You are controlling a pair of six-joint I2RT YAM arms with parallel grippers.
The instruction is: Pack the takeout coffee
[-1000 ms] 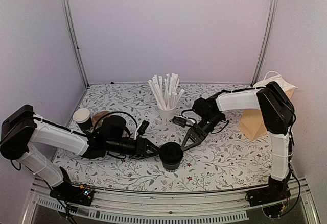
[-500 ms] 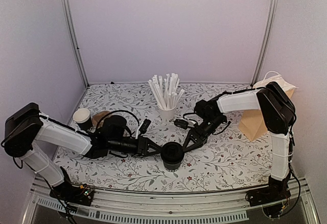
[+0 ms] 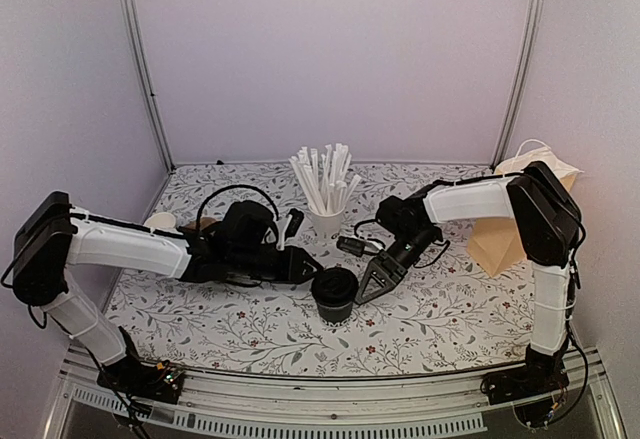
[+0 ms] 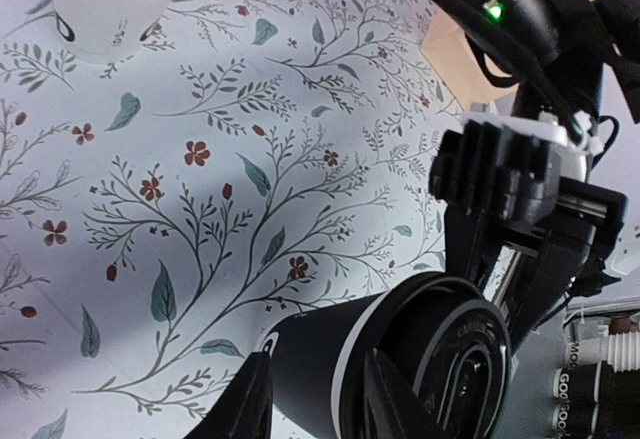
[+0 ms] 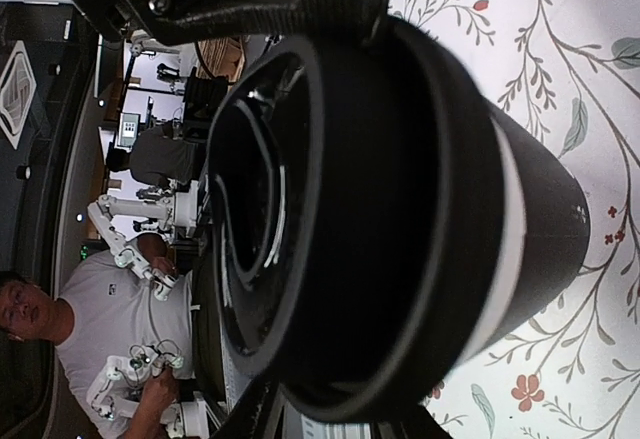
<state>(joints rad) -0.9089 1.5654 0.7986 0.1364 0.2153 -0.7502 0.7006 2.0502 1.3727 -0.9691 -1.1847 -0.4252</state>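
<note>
The takeout coffee cup [image 3: 336, 305] stands upright near the table's front middle with its black lid [image 3: 334, 281] on top. In the left wrist view the cup [image 4: 310, 369] and lid [image 4: 450, 359] fill the lower right. My left gripper [image 3: 312, 271] is at the cup's left, rolled on its side and open [image 4: 318, 359], its fingertips against the wall with nothing between them. My right gripper [image 3: 362, 289] is at the cup's right. Its two fingers [image 5: 250, 411] flank the rim of the lid [image 5: 350, 209], one above and one below. Contact is cut off by the frame's edge.
A white cup of wrapped straws [image 3: 325, 217] stands just behind the coffee. A brown paper bag [image 3: 498, 243] leans at the right wall. A brown pulp carrier [image 3: 203, 225] and another small cup [image 3: 158, 223] sit behind my left arm.
My left arm has reached farther right and back, its gripper now level with the lid. The cup has shifted slightly away from the front edge. The right gripper stays at the cup's right.
</note>
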